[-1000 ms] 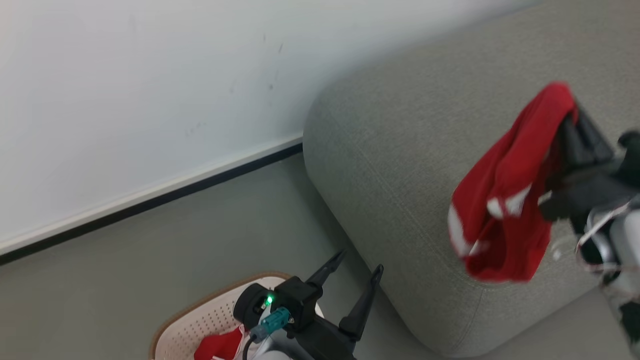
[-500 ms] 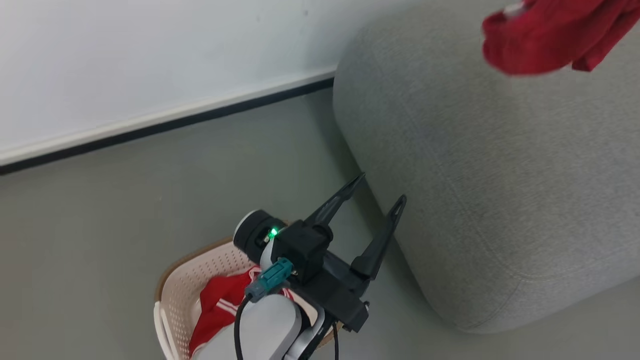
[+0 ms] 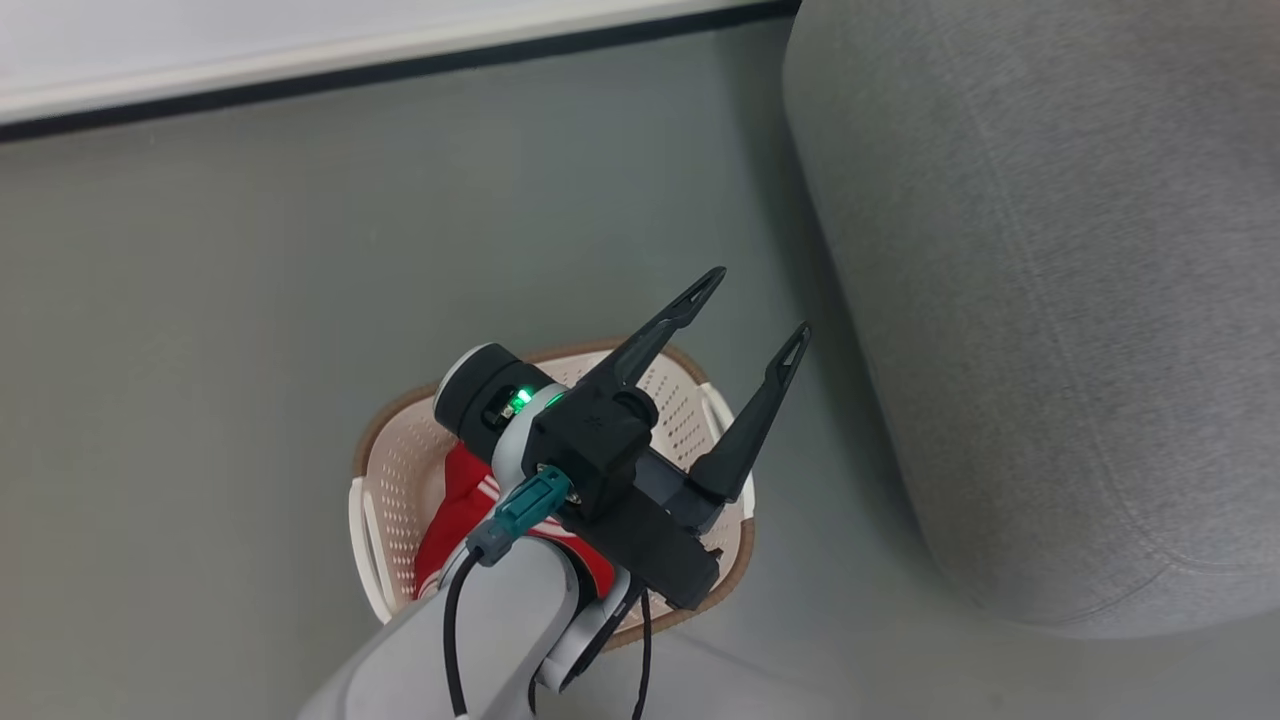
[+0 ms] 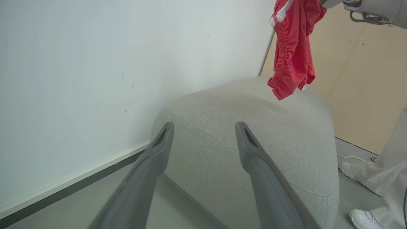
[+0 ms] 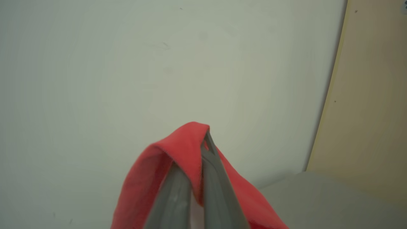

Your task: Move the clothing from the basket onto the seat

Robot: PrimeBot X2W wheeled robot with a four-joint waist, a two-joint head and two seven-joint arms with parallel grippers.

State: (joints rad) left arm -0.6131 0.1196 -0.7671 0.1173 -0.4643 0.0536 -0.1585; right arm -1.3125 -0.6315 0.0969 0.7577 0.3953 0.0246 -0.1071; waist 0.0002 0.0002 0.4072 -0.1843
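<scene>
With my right end effector [image 5: 203,143] clamped on the red shorts [image 4: 292,54], seemingly above the seat [image 4: 254,133], I'd lower and release next; my left end effector [image 3: 757,305] hovers, fingers apart, over the basket [image 3: 400,470].

The grey floor [image 3: 200,300] carries the basket [image 3: 395,490], just beside the seat [image 3: 1050,300].

I count one basket [image 3: 392,500], one seat [image 3: 1050,300], two red garments, namely shorts [image 4: 294,54] and a jersey [image 3: 455,505], a left claw [image 3: 757,305], a right claw [image 5: 198,152] and two white shoes [image 4: 346,168].
</scene>
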